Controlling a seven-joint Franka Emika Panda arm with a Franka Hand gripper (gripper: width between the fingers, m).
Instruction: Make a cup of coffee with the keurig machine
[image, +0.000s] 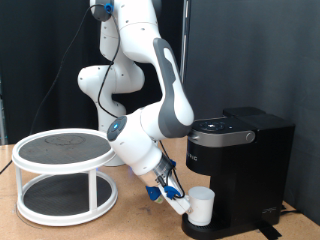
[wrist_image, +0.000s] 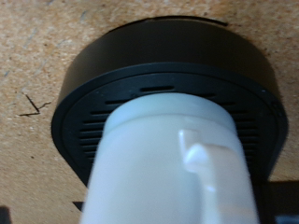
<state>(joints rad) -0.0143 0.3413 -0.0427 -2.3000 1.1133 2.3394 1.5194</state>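
Note:
The cup (image: 203, 205) is a white mug and sits at my gripper (image: 186, 204), which is opening to let it go. It is on or just above the round drip base (image: 205, 228) of the black keurig machine (image: 243, 160), under the brew head. The machine's lid is down. In the wrist view the cup (wrist_image: 168, 168) fills the lower part of the picture, with its handle (wrist_image: 201, 154) facing the camera. The ribbed black drip base (wrist_image: 168, 75) lies right behind it. My fingers do not show in the wrist view.
A white two-tier round stand (image: 65, 175) with dark shelves stands on the wooden table (image: 130, 225) at the exterior view's left. A black curtain hangs behind. The keurig machine stands at the exterior view's right edge of the table.

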